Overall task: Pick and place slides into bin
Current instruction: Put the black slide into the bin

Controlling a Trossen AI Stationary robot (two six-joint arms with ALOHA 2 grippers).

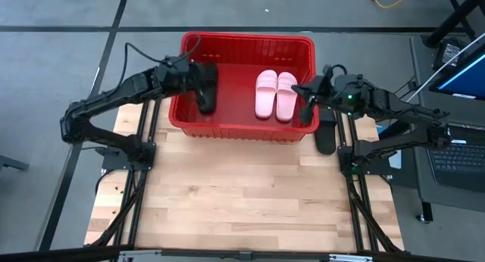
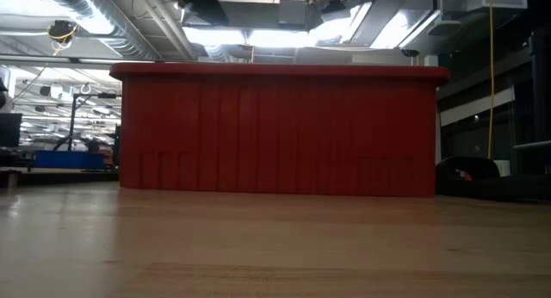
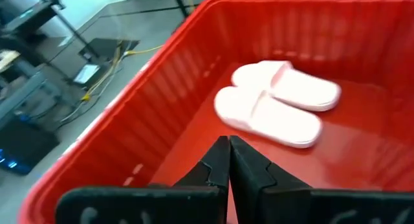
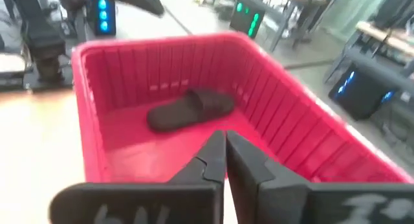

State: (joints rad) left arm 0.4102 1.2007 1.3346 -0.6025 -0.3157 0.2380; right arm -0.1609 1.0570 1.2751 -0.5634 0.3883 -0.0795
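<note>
Counting status: three of four slides lie in the bin, one is outside it.
Left gripper (image 1: 203, 86): hangs over the left half of the bin (image 1: 246, 132), above the black slide inside; fingers (image 3: 249, 175) together in its wrist view, holding nothing.
Black slide in bin (image 4: 191, 109): lies flat on the bin floor, left half, near the left wall.
Pink slides (image 1: 275, 94): two, side by side and touching, on the bin floor in the right half.
Right gripper (image 1: 309, 95): at the bin's right rim, just above it; fingers (image 4: 246, 159) together in its wrist view, empty.
Black slide on desk (image 1: 326, 130): lies on the desk (image 1: 242, 194) just outside the bin's right wall, partly under the right arm.
Count: black slides 2 (one in, one out); pink slides 2 (both in); bins 1.
Step in hand: judged to be the last pick, since only the outside black slide remains.
Next move calls for: the right arm, being nearest, to turn away from the bin, part its fingers, drop to the slide beside the right wall, close on its strap or edge, lift clear of the rim, and release inside.
</note>
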